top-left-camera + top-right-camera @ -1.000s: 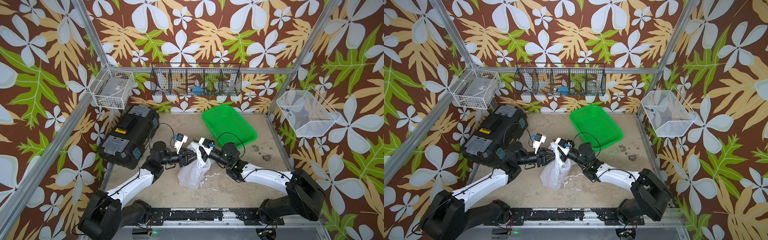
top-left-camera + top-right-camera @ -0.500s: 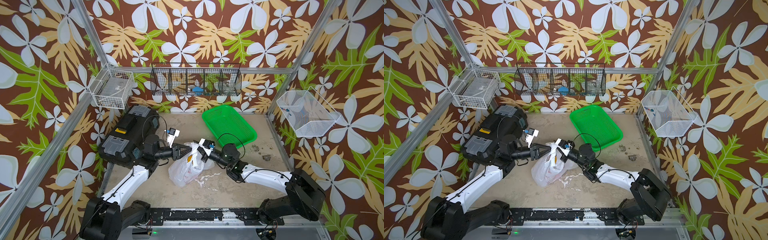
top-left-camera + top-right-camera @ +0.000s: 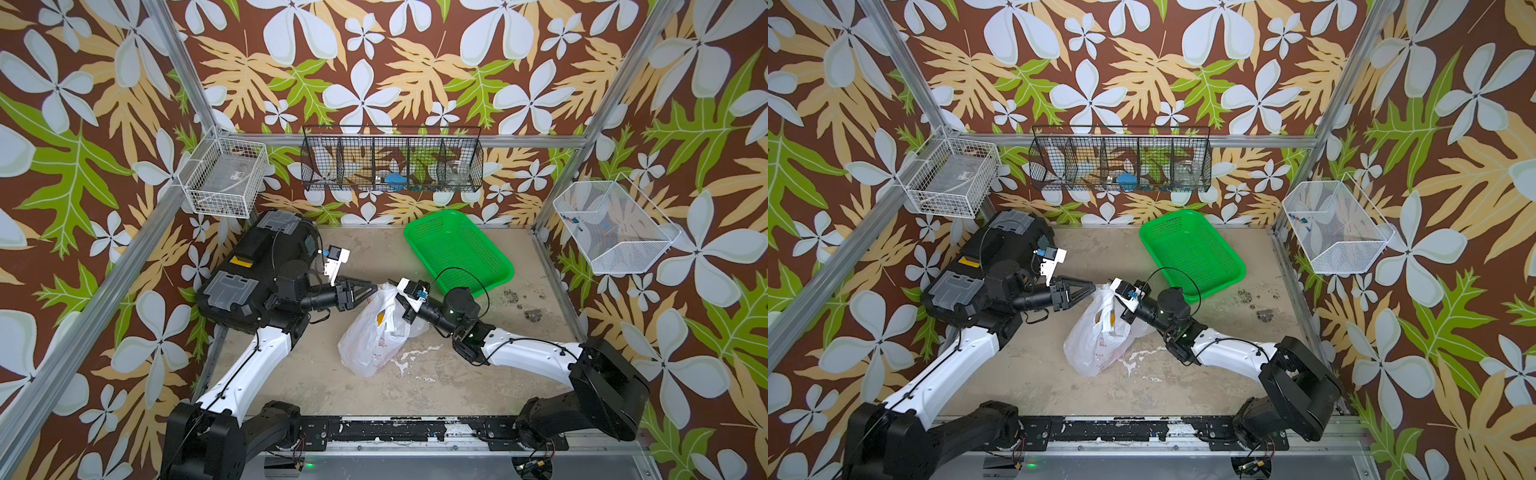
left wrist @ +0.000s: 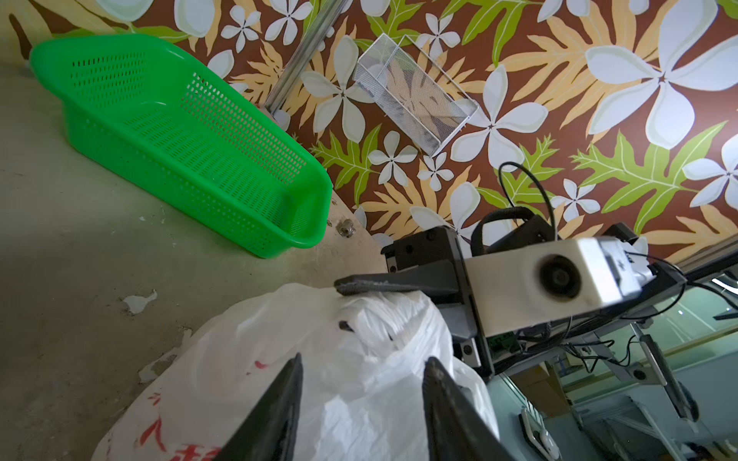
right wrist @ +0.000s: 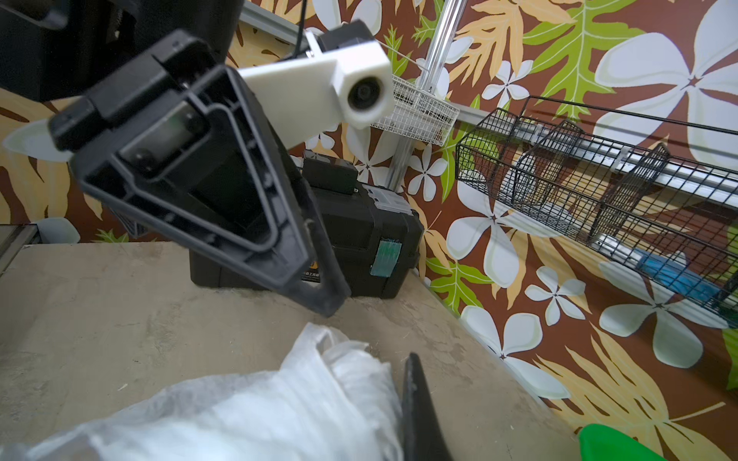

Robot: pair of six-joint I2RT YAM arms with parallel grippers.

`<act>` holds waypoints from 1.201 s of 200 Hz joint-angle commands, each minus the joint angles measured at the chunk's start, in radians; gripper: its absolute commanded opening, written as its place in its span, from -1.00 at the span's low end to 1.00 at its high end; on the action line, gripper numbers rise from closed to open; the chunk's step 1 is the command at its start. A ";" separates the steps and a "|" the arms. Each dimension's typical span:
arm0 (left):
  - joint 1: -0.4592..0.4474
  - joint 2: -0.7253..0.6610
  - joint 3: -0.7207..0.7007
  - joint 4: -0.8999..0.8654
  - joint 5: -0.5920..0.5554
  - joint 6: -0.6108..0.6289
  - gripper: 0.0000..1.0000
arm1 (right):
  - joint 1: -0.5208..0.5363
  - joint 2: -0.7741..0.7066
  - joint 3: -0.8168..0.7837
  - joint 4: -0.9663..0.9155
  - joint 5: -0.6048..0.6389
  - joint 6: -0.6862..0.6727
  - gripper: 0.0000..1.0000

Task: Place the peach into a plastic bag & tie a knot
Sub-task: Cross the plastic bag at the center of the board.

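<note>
While no knot is showing yet, the left pincer (image 3: 371, 289) is hovering spread at eleven o'clock from the plastic bag (image 3: 372, 336), clear of the film and seemingly lining up on a loose handle (image 5: 315, 335). The bag is slumping at the centre of the desk (image 3: 316, 386), with an orange patch, likely the peach (image 3: 380, 318), glowing through it. At its one o'clock the right pincer (image 3: 390, 286) is pressing together on the bunched top, holding the mouth up so it can be tied.
</note>
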 commanded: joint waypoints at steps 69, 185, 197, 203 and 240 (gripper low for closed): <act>-0.174 0.109 -0.140 0.461 0.005 -0.166 0.03 | 0.001 0.052 0.054 0.094 -0.039 0.024 -0.80; 0.015 -0.057 -0.076 0.012 0.000 -0.037 -0.02 | -0.008 0.074 0.019 0.148 -0.038 0.021 -0.83; 0.017 -0.056 -0.074 0.101 0.017 -0.126 -0.08 | -0.008 0.073 0.017 0.148 -0.040 0.019 -0.83; 0.017 -0.056 -0.076 0.154 0.035 -0.176 -0.08 | -0.008 0.071 0.015 0.147 -0.039 0.015 -0.83; 0.015 -0.031 -0.082 0.328 0.052 -0.320 -0.02 | -0.008 0.068 0.015 0.141 -0.040 0.003 -0.83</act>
